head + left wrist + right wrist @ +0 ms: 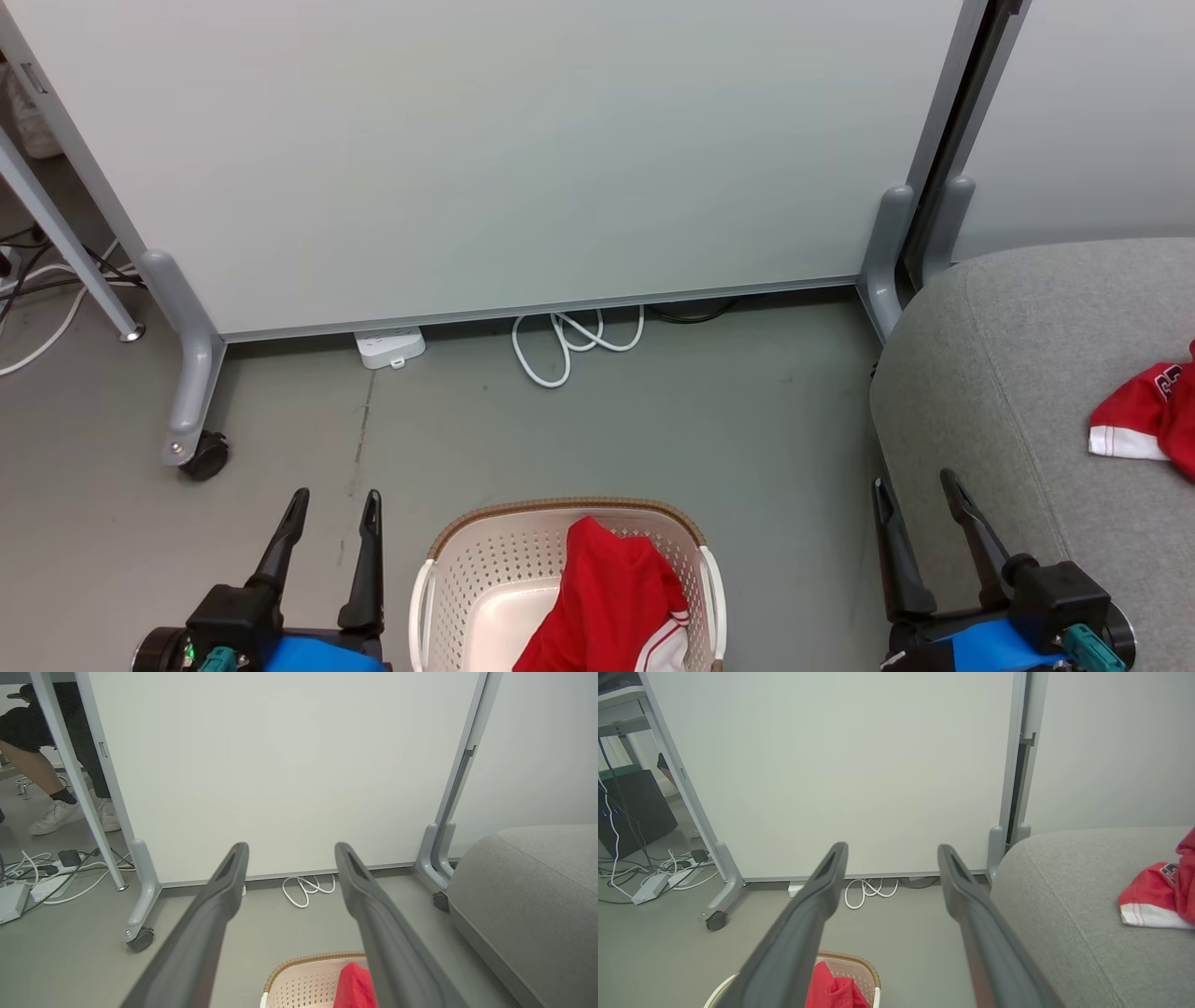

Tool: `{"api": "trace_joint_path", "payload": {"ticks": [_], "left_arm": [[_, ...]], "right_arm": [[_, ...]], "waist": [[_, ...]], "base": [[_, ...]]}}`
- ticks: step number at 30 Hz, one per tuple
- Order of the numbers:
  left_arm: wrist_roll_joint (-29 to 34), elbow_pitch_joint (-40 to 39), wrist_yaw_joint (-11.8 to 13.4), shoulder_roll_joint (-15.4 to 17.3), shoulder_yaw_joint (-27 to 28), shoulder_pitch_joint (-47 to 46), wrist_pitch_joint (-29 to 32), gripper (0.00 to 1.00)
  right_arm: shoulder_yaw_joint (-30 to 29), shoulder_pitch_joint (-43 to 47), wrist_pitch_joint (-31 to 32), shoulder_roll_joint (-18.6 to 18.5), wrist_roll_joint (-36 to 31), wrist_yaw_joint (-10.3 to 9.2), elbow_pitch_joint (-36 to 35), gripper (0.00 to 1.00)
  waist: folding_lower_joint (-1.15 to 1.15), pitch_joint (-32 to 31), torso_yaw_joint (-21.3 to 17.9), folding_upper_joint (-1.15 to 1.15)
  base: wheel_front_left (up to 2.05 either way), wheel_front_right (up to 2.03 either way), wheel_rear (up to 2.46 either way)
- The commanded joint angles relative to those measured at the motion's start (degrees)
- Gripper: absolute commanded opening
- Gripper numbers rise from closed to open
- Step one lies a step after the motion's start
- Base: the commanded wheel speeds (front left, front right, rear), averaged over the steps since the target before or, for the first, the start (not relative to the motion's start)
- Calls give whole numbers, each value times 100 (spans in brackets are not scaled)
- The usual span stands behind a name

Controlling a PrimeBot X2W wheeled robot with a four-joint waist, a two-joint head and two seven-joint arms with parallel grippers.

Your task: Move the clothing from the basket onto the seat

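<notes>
Your left gripper [337,495] sits at the lower left of the head view. Its two dark fingers are spread wide and hold nothing. It hangs over the grey floor [653,429], just left of the basket [485,569] and apart from it. Your right gripper [913,479] is at the lower right, also spread wide and holding nothing, with its fingers at the front left edge of the couch cushion [1008,373]. You cannot tell whether they touch the fabric.

The cream basket stands on the floor between your two grippers, at the bottom middle of the head view. A red garment [616,588] lies in it, bunched toward the right side, with a peak near the far brown rim and a white striped hem at its lower right. The basket's white bottom shows to the left of it.

A second red garment [1144,420] lies on the cushion at the right edge of the head view, well apart from your right gripper. Its white striped trim and a dark lettering patch are visible.

Ahead of you stands a pale partition panel [523,159] on grey legs, one of them with a caster wheel [203,455]. At its lower edge lie a white power strip [389,347] and a looped white cable [569,341]. In the left wrist view, a person's legs and white shoes [56,814] show beyond the panel's left side.
</notes>
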Motion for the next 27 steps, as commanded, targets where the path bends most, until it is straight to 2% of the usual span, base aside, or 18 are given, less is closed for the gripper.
{"api": "trace_joint_path", "payload": {"ticks": [1, 9, 20, 27], "left_arm": [[29, 52, -36, 8, -26, -118, -17, 100], [62, 520, -175, 5, -322, -760, -17, 100], [-83, 1647, -241, 149, -995, -2011, -17, 100], [-396, 2380, -245, 293, -1561, -2735, -17, 100]], "right_arm": [[19, 35, -2, 24, 7, -6, 4, 100], [127, -248, -2, 27, 2, -6, -61, 100], [190, -821, -2, 27, -67, -6, -232, 100], [194, -1270, -2, 19, -122, -6, -367, 100]], "waist": [[0, 27, -9, 0], [0, 378, -181, 0], [0, 1285, -571, 0], [0, 1966, -785, 0]], "base": [[0, 0, 0], [0, 0, 0], [0, 0, 0], [0, 0, 0]]}}
